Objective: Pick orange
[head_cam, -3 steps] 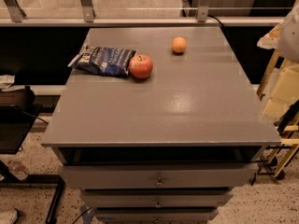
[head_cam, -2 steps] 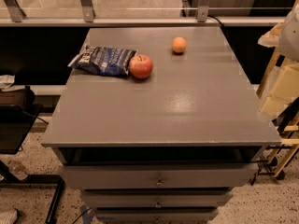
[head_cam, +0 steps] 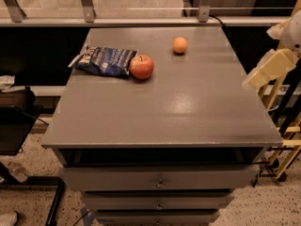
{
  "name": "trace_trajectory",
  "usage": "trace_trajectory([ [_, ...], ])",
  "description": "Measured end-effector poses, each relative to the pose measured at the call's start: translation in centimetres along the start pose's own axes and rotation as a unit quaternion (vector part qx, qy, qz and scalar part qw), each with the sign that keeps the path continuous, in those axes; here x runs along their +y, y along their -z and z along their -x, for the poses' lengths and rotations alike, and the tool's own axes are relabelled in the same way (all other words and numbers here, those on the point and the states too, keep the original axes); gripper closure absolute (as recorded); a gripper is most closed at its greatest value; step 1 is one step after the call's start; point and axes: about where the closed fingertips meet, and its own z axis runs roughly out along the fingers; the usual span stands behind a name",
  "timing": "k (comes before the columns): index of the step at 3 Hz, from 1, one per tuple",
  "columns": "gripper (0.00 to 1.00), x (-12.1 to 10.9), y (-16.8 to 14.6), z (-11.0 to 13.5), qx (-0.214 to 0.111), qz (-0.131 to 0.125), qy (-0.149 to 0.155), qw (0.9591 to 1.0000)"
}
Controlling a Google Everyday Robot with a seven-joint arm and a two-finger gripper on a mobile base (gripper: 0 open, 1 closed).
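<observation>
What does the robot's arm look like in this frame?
Only part shows at the right edge: a rounded white joint above a blocky cream piece, apparently the gripper, off the right side of the table. No cables or markings are visible on it.

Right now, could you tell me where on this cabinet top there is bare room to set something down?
The near half of the grey cabinet top, from the red apple to the front edge, is bare, as is the right side. The far end is crowded: blue chip bag beside the apple, orange further right. The gripper hangs beyond the right edge.
</observation>
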Motion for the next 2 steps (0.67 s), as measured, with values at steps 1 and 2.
trace_trajectory([
  [1,0.0,-3.89,-3.93,0.76,-0.041,-0.007,-0.027,0.9988],
  [2,0.0,-3.9,-3.94,0.77,-0.041,-0.007,-0.027,0.9988],
])
